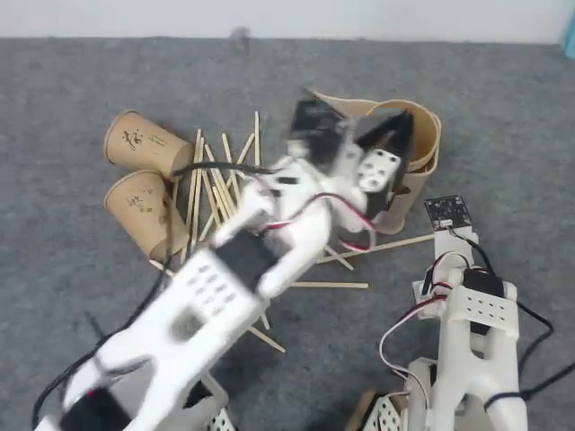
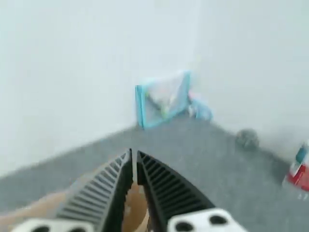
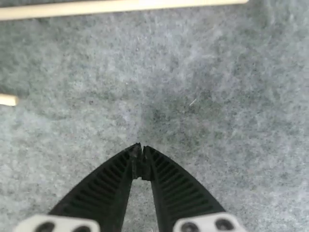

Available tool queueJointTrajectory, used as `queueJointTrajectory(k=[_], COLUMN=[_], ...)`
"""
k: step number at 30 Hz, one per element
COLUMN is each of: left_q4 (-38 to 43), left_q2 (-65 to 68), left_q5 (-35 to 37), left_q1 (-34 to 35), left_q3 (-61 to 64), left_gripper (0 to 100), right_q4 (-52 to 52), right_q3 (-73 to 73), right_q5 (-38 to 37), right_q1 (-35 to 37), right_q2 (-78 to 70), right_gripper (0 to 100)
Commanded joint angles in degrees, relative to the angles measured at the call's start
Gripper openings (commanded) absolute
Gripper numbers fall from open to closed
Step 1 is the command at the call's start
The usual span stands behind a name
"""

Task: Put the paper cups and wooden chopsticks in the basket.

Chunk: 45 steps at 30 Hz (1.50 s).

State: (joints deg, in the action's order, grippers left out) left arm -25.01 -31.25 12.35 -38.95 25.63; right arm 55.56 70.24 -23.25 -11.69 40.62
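The paper cups are light and thin-walled, so they will crush easily. A gentle pinch over the rim, one finger inside the mouth, looks a better hold than a squeeze on the body. Both lie on their sides on the grey tabletop (image 1: 81, 296), the upper cup (image 1: 144, 142) close beside the lower cup (image 1: 142, 208), well apart from the basket (image 1: 429, 135). The chopsticks (image 1: 214, 184) are stiff, thin and light. Most lie flat in a loose fan just beside the cups, with a few strays nearer the basket. Lying so low on the nap, they will likely be awkward to get under, so gripping one stick across its middle seems safest. The basket stands upright and looks like stiff beige plastic that may shift if nudged.

The left end effector (image 1: 393, 139) hangs over the basket's opening. In its own wrist view (image 2: 133, 153) the tips are pressed almost together with only a sliver between them, and nothing shows pinched there. The right end effector (image 3: 141, 147) points down at bare tabletop with its tips closed and empty, and two chopsticks lie apart from it
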Motion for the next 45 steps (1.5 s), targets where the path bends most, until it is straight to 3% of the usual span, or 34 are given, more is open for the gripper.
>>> queueJointTrajectory(k=[1, 6, 10, 16, 22, 28, 36, 39, 45], left_q4=[-10.2, -23.65, -30.07, -29.54, -27.78, -27.43, -29.01, -35.87, -57.05], left_q2=[-9.49, -20.13, -24.79, -23.12, -12.48, 5.19, 33.14, 41.85, 57.05], left_q5=[0.09, 0.09, 0.09, -0.35, -6.51, -9.23, -12.92, -14.42, -16.88], left_q1=[0.88, 9.41, 23.21, 42.46, 53.1, 59.34, 63.21, 63.74, 63.03], left_q3=[-7.08, -9.19, -8.13, -1.01, 1.36, -3.82, -22.46, -31.78, -53.49], left_gripper=[1, 1, 1, 1, 1, 1, 1, 1, 1], right_q4=[-1.01, -1.01, -1.01, -0.75, -0.66, -0.4, 0.04, -0.13, -0.22], right_q3=[-0.35, -0.35, -0.35, -0.26, -0.26, -0.18, -0.18, -0.18, -0.18], right_q5=[-0.7, -0.88, -0.97, -0.79, -0.7, -0.62, -0.62, -0.62, -0.62], right_q1=[0.75, 0.75, 0.75, 0.75, 0.75, 0.66, 0.66, 0.66, 0.75], right_q2=[1.71, 1.71, 1.71, 1.71, 1.71, 1.71, 1.71, 1.71, 1.71], right_gripper=[0.8, 0.8, 0.8, 0.8, 0.8, 0.8, 0.8, 0.8, 0.8])
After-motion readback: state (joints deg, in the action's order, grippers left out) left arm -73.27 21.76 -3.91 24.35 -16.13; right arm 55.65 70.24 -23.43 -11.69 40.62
